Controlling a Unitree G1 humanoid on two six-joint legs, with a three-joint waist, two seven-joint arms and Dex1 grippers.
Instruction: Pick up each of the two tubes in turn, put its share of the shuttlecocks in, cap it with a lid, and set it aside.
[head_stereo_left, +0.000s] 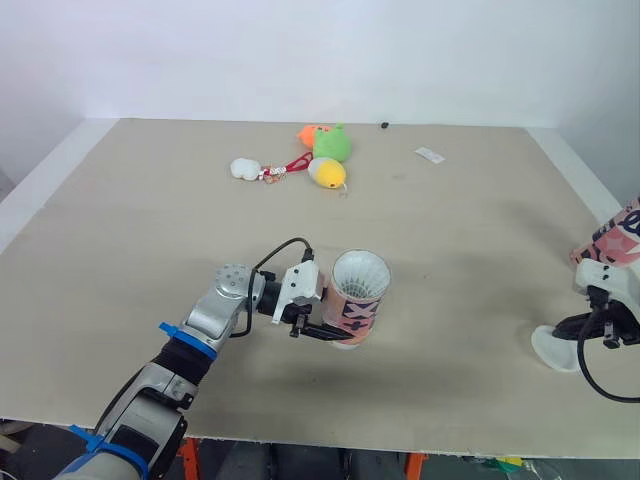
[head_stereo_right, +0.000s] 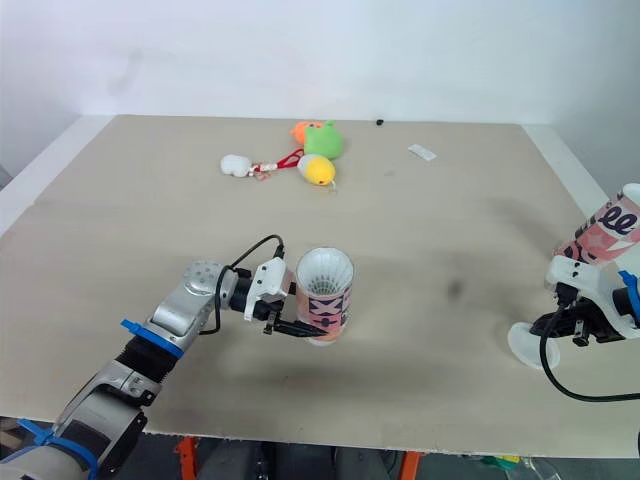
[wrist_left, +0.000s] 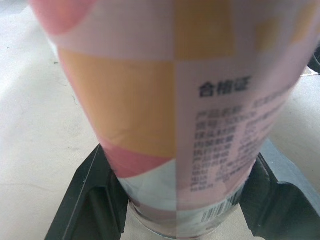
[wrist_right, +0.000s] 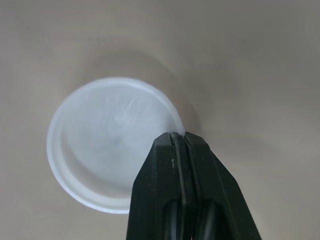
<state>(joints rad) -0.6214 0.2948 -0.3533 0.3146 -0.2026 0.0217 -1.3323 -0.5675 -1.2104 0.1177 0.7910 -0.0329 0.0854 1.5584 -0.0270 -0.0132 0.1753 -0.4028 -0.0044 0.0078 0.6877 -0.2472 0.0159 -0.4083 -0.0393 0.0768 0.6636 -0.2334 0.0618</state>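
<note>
So, table (head_stereo_left: 120, 250): beige top, wide, bearing everything below.
Tube (head_stereo_left: 357, 300): pink, orange and white, near the table's middle front, upright with a slight tilt, open mouth up; its base is at the tabletop, and I cannot tell whether it touches.
Second tube (head_stereo_right: 603, 232): same pattern, tilted, at the table's right edge, just behind the right arm.
Left gripper (head_stereo_left: 330, 333): fingers apart and clamped on the tube's lower part, one on each side.
Right gripper (wrist_right: 178, 136): fingers pressed together, pinching the lid's rim.
Lid (wrist_right: 100, 145): white, round, hollow side up, front right, well apart from the held tube.
Shuttlecocks (head_stereo_left: 360, 275): white feathers showing in the held tube's mouth.
Toys (head_stereo_left: 331, 145): small green, orange, yellow and white ones clustered at the far side.
Tag (head_stereo_left: 430, 154): small, white, far right of the toys.
</note>
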